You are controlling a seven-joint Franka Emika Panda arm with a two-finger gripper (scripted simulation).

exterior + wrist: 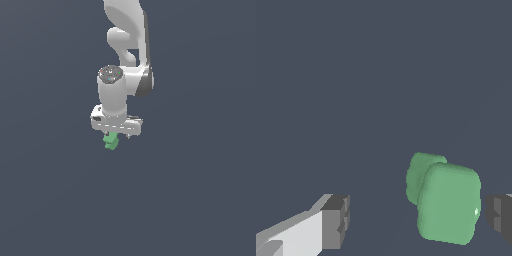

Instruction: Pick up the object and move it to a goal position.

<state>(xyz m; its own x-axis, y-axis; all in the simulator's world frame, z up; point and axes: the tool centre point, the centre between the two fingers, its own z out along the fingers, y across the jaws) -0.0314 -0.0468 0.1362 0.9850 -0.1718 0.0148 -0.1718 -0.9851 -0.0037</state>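
Note:
The object (448,202) is a small matte green block with two rounded lobes. In the wrist view it stands between my gripper's (418,220) fingers, close to one dark pad (501,217) and well apart from the other pad (337,220). The jaws stand wide and do not clamp it. In the exterior view the object (111,142) shows just under the white hand of the arm, and the gripper (115,137) points straight down over it. The fingers themselves are mostly hidden there by the hand.
A plain dark grey-blue surface (200,200) fills both views. The white arm (125,30) rises to the top of the exterior view. No goal marker shows.

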